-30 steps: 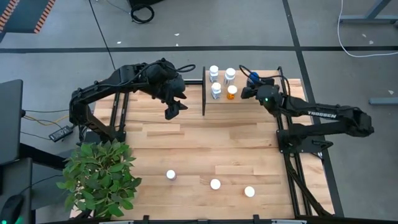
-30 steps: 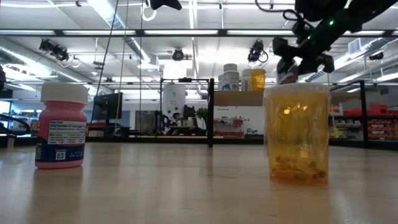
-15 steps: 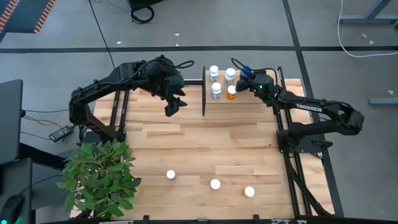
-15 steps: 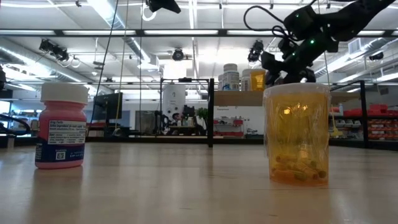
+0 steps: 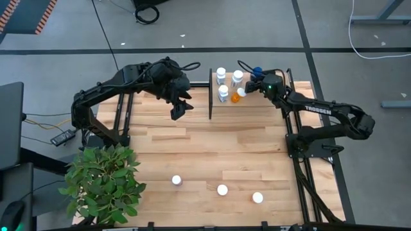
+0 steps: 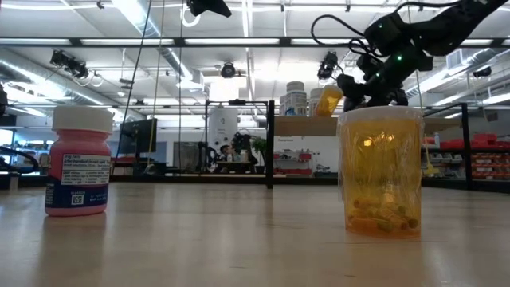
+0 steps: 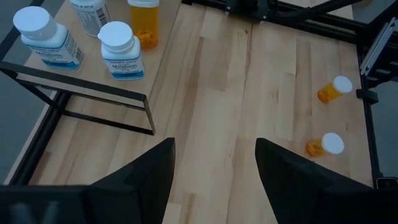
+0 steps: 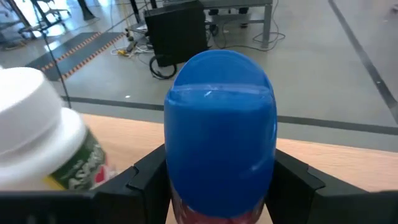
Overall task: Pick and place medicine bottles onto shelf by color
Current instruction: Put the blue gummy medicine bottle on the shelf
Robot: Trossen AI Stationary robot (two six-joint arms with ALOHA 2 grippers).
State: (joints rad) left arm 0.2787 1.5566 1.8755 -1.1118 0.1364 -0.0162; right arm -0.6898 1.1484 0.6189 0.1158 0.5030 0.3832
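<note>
Left gripper (image 5: pixel 180 106) hovers just left of the small light-wood shelf with black metal rails (image 5: pixel 210 102), jaws spread with nothing between them (wrist view shows only bare tabletop between the fingers). Three white-bodied, white-capped medicine bottles (image 5: pixel 223 94) stand on the shelf. Beside them the orange white-capped bottle (image 5: pixel 236 97) is leaning, not upright. Right gripper (image 5: pixel 258 78) is at the shelf's right end, clamped on the squat blue-topped bottle (image 8: pixel 221 130), very near the orange one.

Risks, as I judge them:
- The right arm crowds the leaning orange bottle, so a nudge could topple it and roll it off the shelf or into the white ones.
- Letting go of the blue bottle off-level could tip it.
- Three white-capped bottles (image 5: pixel 222 189) wait at the table's front edge, well apart from the shelf.
</note>
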